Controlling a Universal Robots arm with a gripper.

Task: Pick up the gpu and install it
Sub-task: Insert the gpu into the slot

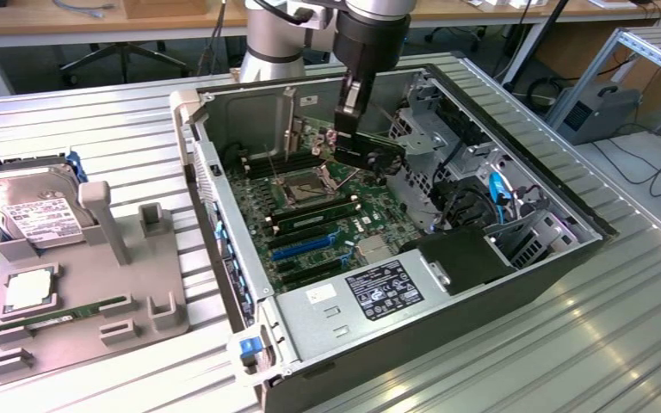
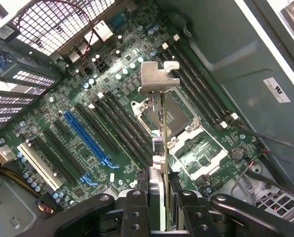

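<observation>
Above the motherboard (image 1: 319, 215) in the open case (image 1: 515, 292), the gripper (image 1: 351, 133) (image 2: 159, 207) is clamped on the gpu (image 1: 374, 153) (image 2: 165, 143). The card stands on edge, its long axis running away from the gripper, silver bracket (image 2: 158, 78) farthest.

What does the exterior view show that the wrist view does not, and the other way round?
Exterior view: the hard drive and RAM stick on the grey holder beside the case. Wrist view: a closer look at the silver bracket at the card's end. Both: the gripper shut on the gpu, above the motherboard near the CPU socket.
</observation>
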